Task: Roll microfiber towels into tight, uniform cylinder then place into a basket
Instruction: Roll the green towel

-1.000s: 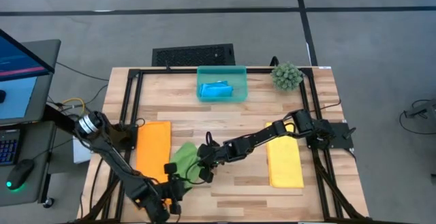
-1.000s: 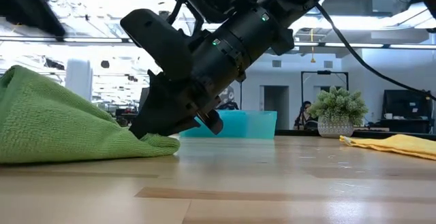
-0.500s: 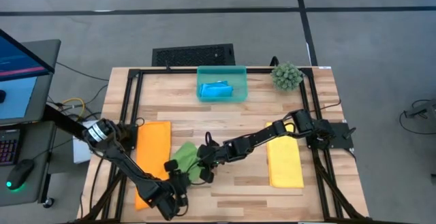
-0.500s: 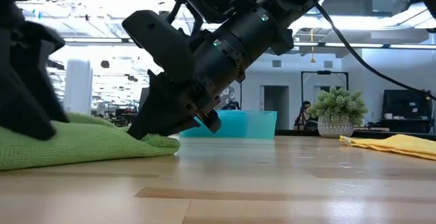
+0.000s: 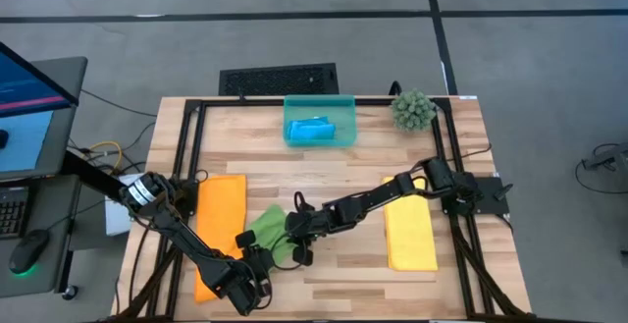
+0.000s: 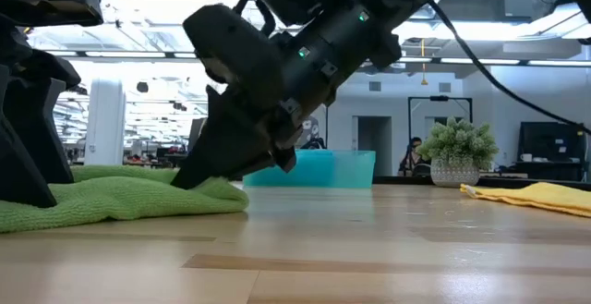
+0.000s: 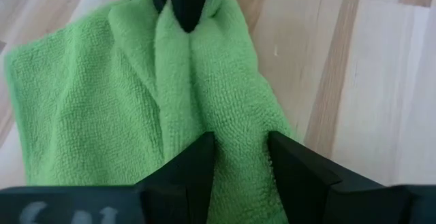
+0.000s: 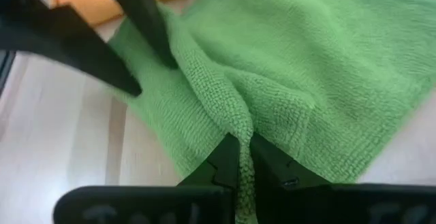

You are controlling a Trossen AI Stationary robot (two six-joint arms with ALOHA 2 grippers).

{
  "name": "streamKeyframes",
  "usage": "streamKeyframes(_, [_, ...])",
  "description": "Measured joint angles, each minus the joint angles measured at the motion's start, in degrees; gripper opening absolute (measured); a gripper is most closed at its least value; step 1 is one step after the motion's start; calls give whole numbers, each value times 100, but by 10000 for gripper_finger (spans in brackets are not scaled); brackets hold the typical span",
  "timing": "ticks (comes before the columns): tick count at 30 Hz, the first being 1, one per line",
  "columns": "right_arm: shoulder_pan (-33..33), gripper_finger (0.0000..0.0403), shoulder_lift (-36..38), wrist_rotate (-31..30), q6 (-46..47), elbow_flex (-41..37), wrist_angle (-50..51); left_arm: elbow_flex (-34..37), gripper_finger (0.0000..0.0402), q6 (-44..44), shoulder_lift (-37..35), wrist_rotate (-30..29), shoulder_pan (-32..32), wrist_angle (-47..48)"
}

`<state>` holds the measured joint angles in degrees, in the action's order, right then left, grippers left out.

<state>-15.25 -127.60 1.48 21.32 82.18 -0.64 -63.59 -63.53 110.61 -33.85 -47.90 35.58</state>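
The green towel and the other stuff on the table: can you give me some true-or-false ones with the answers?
1. Both end effectors pinch the green towel. True: left end effector, right end effector.
2. The basket holds a blue towel. True.
3. The orange towel is rolled up. False: it lies flat.
4. The yellow towel is in the basket. False: it lies flat on the table.
5. The plant ball sits beside the basket. True.

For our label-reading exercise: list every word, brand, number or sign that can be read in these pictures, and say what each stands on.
None can be read.
The pale marks on the left end effector, at the bottom of its wrist view, are cut off and blurred.
The blue computer screen at the high view's left edge is too small to read.
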Motion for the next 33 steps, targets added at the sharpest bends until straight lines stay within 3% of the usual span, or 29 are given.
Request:
streamKeyframes(19, [-350, 47, 813, -221, -1385, 19, 716, -15, 135, 927, -15, 612, -157, -116])
streamKeyframes(28, [-223, 51, 631, -212, -1045, 12, 1241, -8, 135, 979, -9, 782, -222, -216])
streamKeyframes(33, [-186, 61, 790, -61, -889, 7, 2067, -9, 135, 1037, -7, 885, -307, -233])
